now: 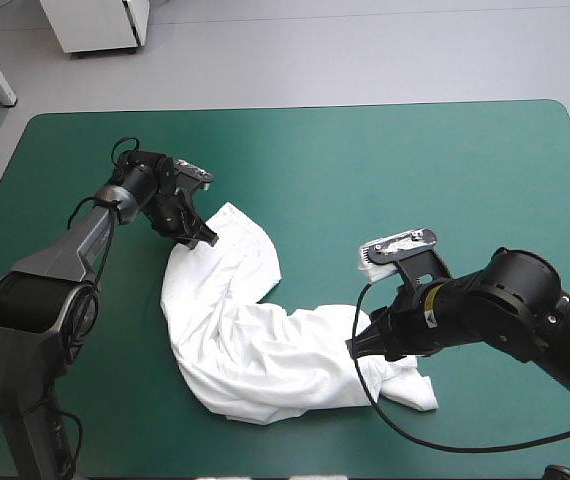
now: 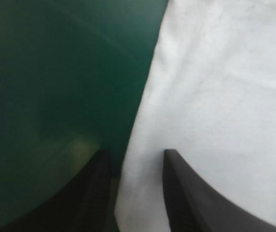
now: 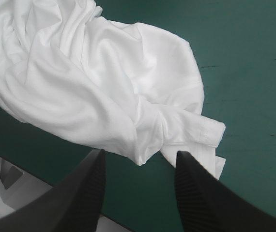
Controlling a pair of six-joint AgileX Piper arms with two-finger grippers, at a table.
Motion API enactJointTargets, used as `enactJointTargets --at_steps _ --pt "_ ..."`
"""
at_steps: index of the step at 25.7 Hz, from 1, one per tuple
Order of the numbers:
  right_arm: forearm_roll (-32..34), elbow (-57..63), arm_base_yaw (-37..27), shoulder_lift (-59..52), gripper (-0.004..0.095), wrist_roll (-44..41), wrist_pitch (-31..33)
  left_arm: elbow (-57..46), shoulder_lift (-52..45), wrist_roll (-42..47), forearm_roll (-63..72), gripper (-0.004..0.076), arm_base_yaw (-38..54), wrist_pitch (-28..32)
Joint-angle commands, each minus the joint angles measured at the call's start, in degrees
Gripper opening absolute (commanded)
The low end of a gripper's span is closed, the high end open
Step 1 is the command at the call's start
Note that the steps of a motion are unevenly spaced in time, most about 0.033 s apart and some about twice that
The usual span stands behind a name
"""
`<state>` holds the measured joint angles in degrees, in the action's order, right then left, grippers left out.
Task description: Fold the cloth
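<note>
Covers the teal-green table [image 1: 415,160] from centre toward six o'clock: a white T-shirt [image 1: 235,330], crumpled into a curved heap, not spread, no fold made. Sits at its eleven o'clock end: left gripper [image 2: 137,159], spread apart, straddling the cloth's edge. Hovers at its four o'clock end: right gripper [image 3: 140,159], spread too, pinching nothing. Looks barely begun; flattening and every fold left.
</note>
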<state>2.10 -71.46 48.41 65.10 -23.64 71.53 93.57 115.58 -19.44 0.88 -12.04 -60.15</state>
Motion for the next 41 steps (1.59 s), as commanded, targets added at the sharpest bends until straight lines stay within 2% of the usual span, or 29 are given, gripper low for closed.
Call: enactJointTargets --at_steps 1,5,7,9,15,17,20,25,30,33,41 --pt "1.0 -1.2 -0.4 -1.1 0.0422 0.1 0.1 1.7 -1.9 -0.1 0.5 0.0207 -0.4 -1.5" --pt "2.3 -1.2 -0.4 -1.1 0.042 0.1 0.1 1.7 -1.0 -0.1 1.1 0.0144 -0.4 -2.3" --pt "3.4 -1.2 -0.4 -1.1 0.042 -1.0 0.1 1.7 -0.9 -0.2 1.1 0.0081 -0.4 -2.2" --pt "3.6 -1.1 -1.6 -1.1 0.042 -1.5 0.1 1.7 -0.9 -0.2 1.1 -0.0024 -0.4 -2.2" --pt "1.6 5.7 -6.1 -1.2 0.0424 3.0 0.1 1.7 -0.9 -0.4 0.9 -0.0022 -0.4 -2.6" --pt "1.3 9.6 -6.9 -1.0 0.0457 4.2 0.1 1.7 -0.9 -0.4 1.1 -0.0022 -0.4 -2.7" --pt "1.7 14.1 -7.2 -1.0 0.0513 4.4 0.1 1.7 -0.9 -0.4 1.1 -0.0022 -0.4 -2.7" --pt "1.7 19.3 -7.2 -1.0 0.0516 4.9 -0.5 1.7 -0.9 -0.4 1.1 -0.0022 -0.4 -2.5" --pt "-0.6 27.5 -7.2 -1.0 0.0513 5.6 -8.7 1.7 -0.9 -0.4 1.2 -0.0022 -0.4 -2.3" --pt "-0.6 28.2 -7.2 -0.2 0.0468 6.0 -13.1 1.7 -0.9 -0.4 1.2 -0.0022 -0.4 -2.3" --pt "-2.4 30.2 -7.2 9.5 0.0444 9.0 -17.5 1.7 -0.9 -0.4 1.4 -0.0022 -0.4 -3.0"
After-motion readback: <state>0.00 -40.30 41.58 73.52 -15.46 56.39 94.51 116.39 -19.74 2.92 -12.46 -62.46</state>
